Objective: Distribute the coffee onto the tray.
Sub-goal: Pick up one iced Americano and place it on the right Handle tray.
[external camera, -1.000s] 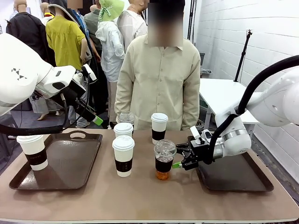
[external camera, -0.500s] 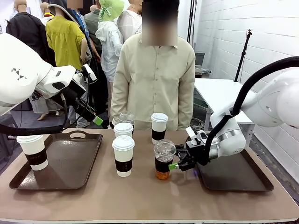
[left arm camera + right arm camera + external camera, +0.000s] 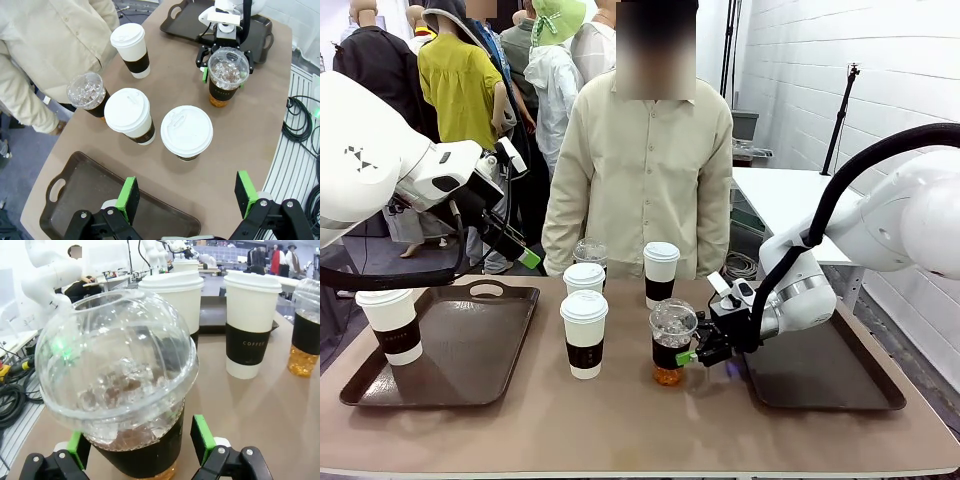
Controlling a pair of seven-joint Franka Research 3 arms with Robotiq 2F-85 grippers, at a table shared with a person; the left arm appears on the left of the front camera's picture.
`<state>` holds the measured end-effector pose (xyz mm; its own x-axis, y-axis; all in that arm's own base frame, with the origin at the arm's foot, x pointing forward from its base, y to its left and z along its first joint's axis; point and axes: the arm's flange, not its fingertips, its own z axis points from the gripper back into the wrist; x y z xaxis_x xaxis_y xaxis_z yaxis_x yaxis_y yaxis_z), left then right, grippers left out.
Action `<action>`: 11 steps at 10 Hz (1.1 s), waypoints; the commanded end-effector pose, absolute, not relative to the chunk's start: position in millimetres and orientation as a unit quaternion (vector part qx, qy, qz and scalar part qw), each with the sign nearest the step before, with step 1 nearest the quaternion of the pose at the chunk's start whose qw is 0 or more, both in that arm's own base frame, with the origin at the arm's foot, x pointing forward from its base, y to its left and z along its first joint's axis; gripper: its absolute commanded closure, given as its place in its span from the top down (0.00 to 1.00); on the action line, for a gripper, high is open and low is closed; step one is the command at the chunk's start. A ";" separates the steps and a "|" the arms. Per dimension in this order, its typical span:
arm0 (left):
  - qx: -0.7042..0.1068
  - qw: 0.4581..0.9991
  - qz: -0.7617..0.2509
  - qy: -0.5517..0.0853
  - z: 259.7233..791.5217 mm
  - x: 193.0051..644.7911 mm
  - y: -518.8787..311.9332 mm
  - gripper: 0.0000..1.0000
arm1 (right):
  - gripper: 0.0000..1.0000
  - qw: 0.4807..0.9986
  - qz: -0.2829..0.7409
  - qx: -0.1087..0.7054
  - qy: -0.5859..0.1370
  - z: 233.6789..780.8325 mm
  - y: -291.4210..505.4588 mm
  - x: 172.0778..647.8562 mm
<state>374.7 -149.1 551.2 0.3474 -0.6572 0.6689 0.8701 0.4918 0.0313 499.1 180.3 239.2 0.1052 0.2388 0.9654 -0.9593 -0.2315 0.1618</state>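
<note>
The dome-lidded cup (image 3: 671,345) of iced coffee stands on the worktop (image 3: 620,425) near the middle, just left of the right tray (image 3: 820,378). The right gripper (image 3: 141,445) sits low at the cup from the tray side. Its fingers (image 3: 202,436) are spread to either side of the cup's dark band. The right wrist view shows a narrow gap between one green pad and the cup wall.

To the left of this cup stands a white paper cup (image 3: 584,333), with a second paper cup (image 3: 584,278) close behind it. A third paper cup (image 3: 661,273) stands behind the dome-lidded cup. Another clear cup (image 3: 589,252) is at the far edge, just in front of the person (image 3: 640,170).

A fourth paper cup (image 3: 390,325) stands upright on the left tray (image 3: 470,350), at its left end. The left gripper (image 3: 188,196) hangs high over that tray's inner edge and the worktop beside it. Its fingers are spread wide with nothing between them.
</note>
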 end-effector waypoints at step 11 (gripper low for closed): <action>-0.171 0.801 -0.478 -0.316 550.9 376.2 -147.6 1.00 | 0.72 0.531 0.551 0.539 -0.352 290.9 137.7 487.1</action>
<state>374.7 -149.0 551.2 0.3477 -0.6572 0.6687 0.8699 0.4922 0.0315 501.4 153.4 262.3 0.1301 0.2241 0.9658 -0.9619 -0.2079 0.1778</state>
